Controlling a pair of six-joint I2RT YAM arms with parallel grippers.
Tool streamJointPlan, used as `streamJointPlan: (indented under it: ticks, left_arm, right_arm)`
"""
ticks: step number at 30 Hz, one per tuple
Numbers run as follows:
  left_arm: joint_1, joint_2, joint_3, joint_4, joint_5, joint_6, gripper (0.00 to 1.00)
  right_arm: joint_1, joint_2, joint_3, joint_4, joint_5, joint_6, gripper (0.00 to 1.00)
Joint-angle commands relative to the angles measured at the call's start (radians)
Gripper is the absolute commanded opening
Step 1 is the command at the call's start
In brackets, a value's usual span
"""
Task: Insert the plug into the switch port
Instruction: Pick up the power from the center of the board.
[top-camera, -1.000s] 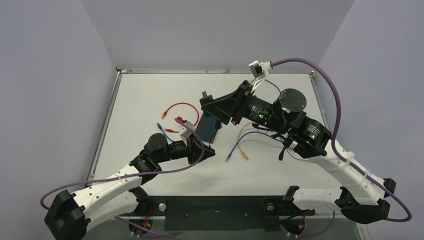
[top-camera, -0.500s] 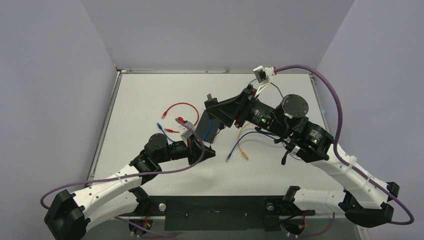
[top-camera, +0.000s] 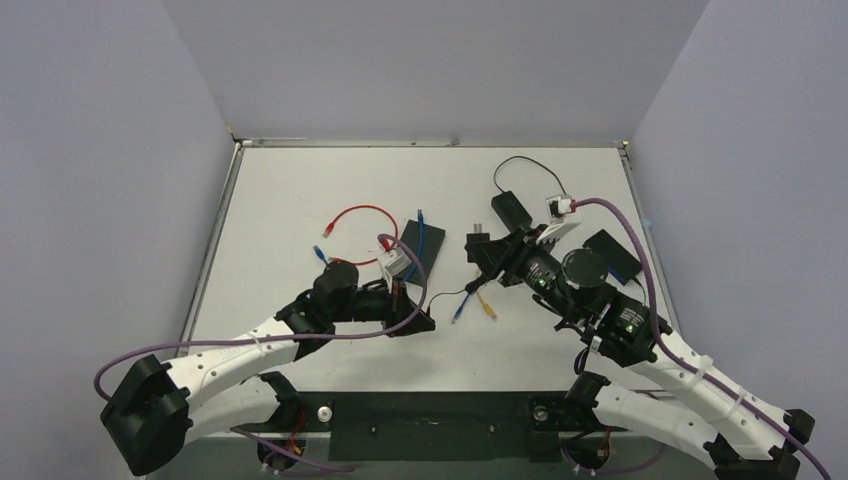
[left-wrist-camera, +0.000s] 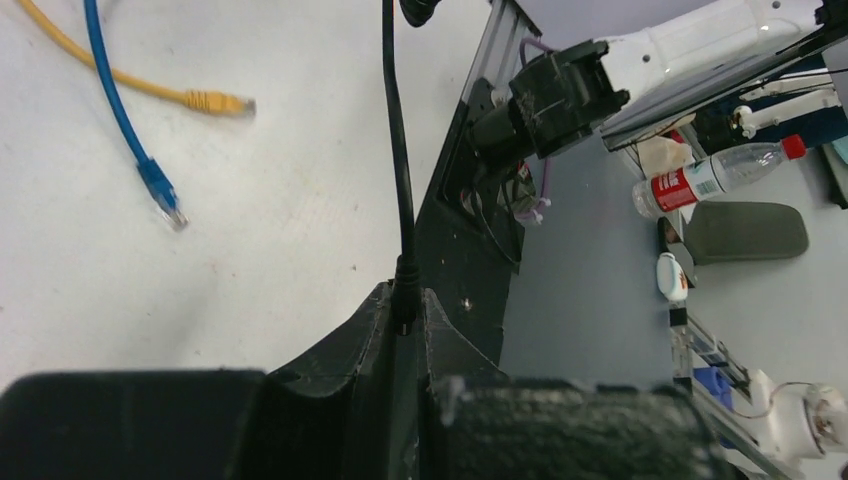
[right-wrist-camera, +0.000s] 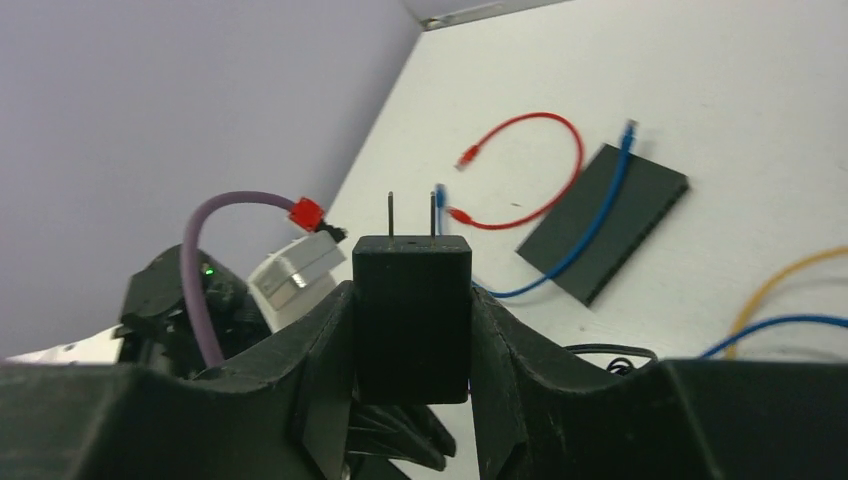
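black cable (left-wrist-camera: 392, 150): lower end buried inside the left gripper (left-wrist-camera: 405, 305)
power adapter (right-wrist-camera: 412, 280): both sides covered by the right gripper (right-wrist-camera: 410, 297)
switch (right-wrist-camera: 605, 225): ports too small to tell

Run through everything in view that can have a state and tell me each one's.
Left fingers: shut on black cable's plug.
Right fingers: shut on power adapter.
Power adapter: held, prongs bare, unplugged.
Black cable: plug end gripped.
Yellow cable: connector loose.
Red cable: both ends unplugged.
Blue cable across black box: visible end unplugged.
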Motion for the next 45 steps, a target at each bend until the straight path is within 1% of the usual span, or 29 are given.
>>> streamJointPlan:
  ticks: [1, 6, 12, 16, 19, 22, 27, 31, 33, 34, 36, 39, 43, 45]
  left_arm:
    - [-0.022, 0.090, 0.058, -0.048, 0.066, -0.037, 0.00]
    - [-0.064, 0.195, 0.079, -0.044, 0.072, -0.048, 0.00]
    - [-0.091, 0.305, 0.096, -0.018, 0.069, -0.064, 0.00]
    - [-0.101, 0.373, 0.105, 0.007, 0.072, -0.083, 0.00]
    - [-0.109, 0.416, 0.112, 0.016, 0.074, -0.089, 0.00]
    - [-0.112, 0.445, 0.115, 0.018, 0.076, -0.089, 0.00]
    - [-0.115, 0.479, 0.120, 0.016, 0.081, -0.093, 0.00]
    - [-0.117, 0.492, 0.124, 0.000, 0.080, -0.086, 0.00]
    - [-0.120, 0.497, 0.130, -0.014, 0.078, -0.078, 0.00]
    - [-0.121, 0.501, 0.133, -0.020, 0.076, -0.076, 0.00]
    - [-0.122, 0.508, 0.137, -0.035, 0.077, -0.068, 0.00]
    - [-0.122, 0.520, 0.149, -0.058, 0.081, -0.057, 0.00]
    - [-0.122, 0.522, 0.161, -0.084, 0.092, -0.050, 0.00]
    - [-0.122, 0.513, 0.170, -0.110, 0.096, -0.041, 0.00]
  right_arm:
    - [-0.005, -0.074, -0.127, 0.004, 0.257, 0.068, 0.09]
    - [-0.012, -0.108, -0.271, -0.070, 0.444, 0.127, 0.08]
    - [-0.029, -0.119, -0.419, -0.136, 0.536, 0.235, 0.07]
    - [-0.036, -0.105, -0.506, -0.147, 0.553, 0.308, 0.14]
    - [-0.038, -0.088, -0.554, -0.145, 0.561, 0.354, 0.16]
    - [-0.041, -0.060, -0.579, -0.142, 0.567, 0.373, 0.19]
    - [-0.055, -0.034, -0.615, -0.132, 0.566, 0.405, 0.22]
    - [-0.068, -0.007, -0.633, -0.131, 0.560, 0.427, 0.30]
    - [-0.073, 0.002, -0.634, -0.129, 0.558, 0.426, 0.39]
    - [-0.075, 0.003, -0.633, -0.128, 0.557, 0.416, 0.46]
    - [-0.078, 0.000, -0.617, -0.128, 0.559, 0.395, 0.51]
    - [-0.081, -0.011, -0.589, -0.135, 0.561, 0.356, 0.57]
    - [-0.082, -0.033, -0.540, -0.133, 0.550, 0.269, 0.57]
    - [-0.083, -0.055, -0.524, -0.102, 0.514, 0.181, 0.57]
